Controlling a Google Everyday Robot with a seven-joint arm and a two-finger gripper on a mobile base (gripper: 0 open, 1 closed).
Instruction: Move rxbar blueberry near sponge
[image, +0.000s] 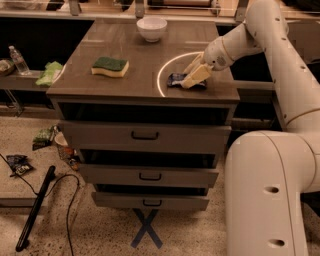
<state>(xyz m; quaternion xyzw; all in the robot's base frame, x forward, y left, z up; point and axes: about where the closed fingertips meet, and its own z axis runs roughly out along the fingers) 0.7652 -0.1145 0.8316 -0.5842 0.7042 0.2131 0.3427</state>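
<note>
A white robot arm (280, 85) fills the right side of the view. Its broad lower segment rises from the bottom right corner, bends at a rounded joint near mid-height, and climbs to another joint at the top edge. From there the forearm slopes down and left, narrowing to the wrist (220, 51). The pale yellow gripper (192, 75) points down-left, low at the right front of the cabinet top (140, 85)
</note>
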